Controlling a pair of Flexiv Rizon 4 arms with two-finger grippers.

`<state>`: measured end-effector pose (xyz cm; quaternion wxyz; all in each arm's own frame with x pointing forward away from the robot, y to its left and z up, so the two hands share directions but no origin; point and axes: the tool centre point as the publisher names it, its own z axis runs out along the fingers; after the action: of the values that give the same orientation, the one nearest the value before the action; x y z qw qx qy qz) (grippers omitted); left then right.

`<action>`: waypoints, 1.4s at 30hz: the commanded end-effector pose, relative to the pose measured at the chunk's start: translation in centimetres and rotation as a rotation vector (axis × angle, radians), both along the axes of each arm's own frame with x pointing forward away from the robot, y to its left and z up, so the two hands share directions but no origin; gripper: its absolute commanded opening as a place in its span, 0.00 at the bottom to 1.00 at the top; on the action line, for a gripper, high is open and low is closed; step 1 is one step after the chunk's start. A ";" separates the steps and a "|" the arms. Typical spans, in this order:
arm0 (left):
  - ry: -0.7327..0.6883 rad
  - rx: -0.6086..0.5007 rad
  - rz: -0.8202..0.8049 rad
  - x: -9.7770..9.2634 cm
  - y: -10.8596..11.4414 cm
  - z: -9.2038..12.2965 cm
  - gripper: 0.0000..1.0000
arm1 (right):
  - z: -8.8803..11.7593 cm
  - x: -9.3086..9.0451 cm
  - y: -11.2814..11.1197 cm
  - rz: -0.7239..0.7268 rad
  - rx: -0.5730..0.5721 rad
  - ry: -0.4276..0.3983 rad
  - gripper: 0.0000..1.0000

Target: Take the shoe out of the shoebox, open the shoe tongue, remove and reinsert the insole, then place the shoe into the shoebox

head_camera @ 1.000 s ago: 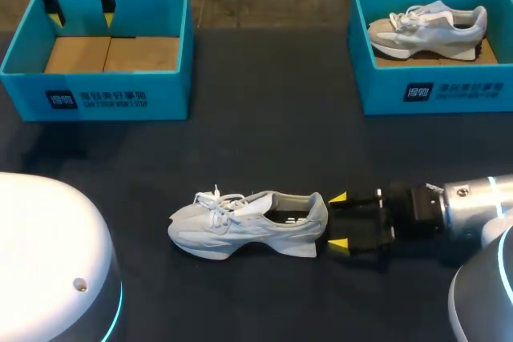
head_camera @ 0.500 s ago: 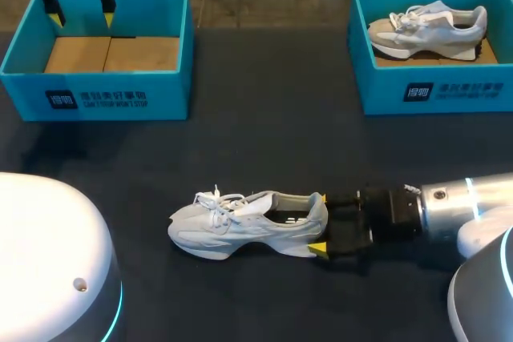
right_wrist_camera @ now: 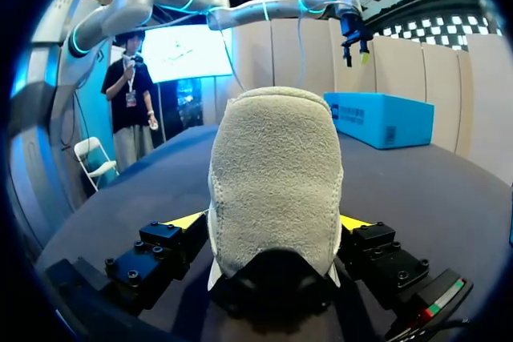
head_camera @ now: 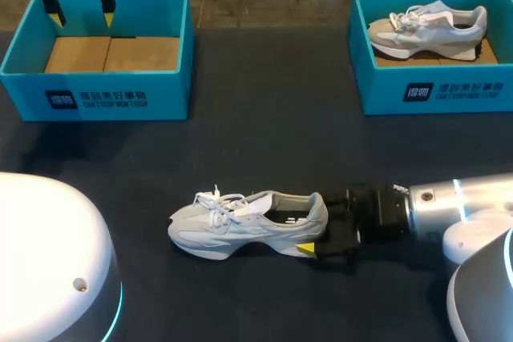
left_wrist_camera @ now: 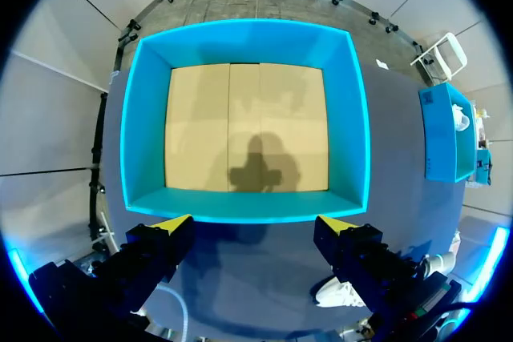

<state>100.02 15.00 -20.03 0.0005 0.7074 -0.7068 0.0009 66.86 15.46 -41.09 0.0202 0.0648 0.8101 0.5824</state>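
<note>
1. Head view: shoe (head_camera: 248, 226) sits upright on the tabletop (head_camera: 264, 142), out of the box (head_camera: 96, 94), toe toward the left arm's side.
2. Right jaws are spread and straddle the heel (right_wrist_camera: 272, 174), with no firm clamp evident. Left jaws are spread above the empty box.
3. Shoe is likely light. The upper is soft and will collapse if squeezed. Heel and sole look stiffer, so grip there.

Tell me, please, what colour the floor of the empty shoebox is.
Plain cardboard tan; the shoebox floor shows best in the left wrist view.
</note>
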 end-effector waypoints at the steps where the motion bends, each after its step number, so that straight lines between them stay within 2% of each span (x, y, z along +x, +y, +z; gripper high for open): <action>1: 0.000 0.001 0.000 0.0 0.0 0.0 1.00 | -0.4 0.2 0.9 -0.001 -0.001 -0.003 1.00; 22: 0.000 0.001 0.000 0.0 0.0 0.0 1.00 | -0.9 0.2 1.6 -0.023 0.009 -0.030 1.00; 23: 0.000 0.001 0.000 0.0 0.0 0.0 1.00 | -0.9 0.2 1.6 -0.025 0.008 -0.029 0.68; 24: 0.000 0.001 0.000 0.0 0.0 0.0 1.00 | -1.0 0.3 1.6 -0.027 0.008 -0.026 0.40; 25: 0.000 0.001 0.000 0.0 0.0 0.0 1.00 | -1.0 0.3 1.6 -0.029 0.009 -0.025 0.25; 26: 0.000 0.001 0.000 0.0 0.0 0.0 1.00 | -1.1 0.3 1.6 -0.030 0.009 -0.024 0.02; 27: 0.000 0.001 0.000 0.0 0.0 0.0 1.00 | -1.1 0.3 1.6 -0.033 0.011 -0.024 0.00; 42: 0.000 0.001 0.000 0.0 0.0 0.0 1.00 | -0.7 0.5 1.8 -0.031 0.018 -0.037 0.00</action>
<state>100.02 15.00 -20.03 0.0005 0.7074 -0.7068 0.0009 67.35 17.02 -41.81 0.0431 0.0662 0.8021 0.5919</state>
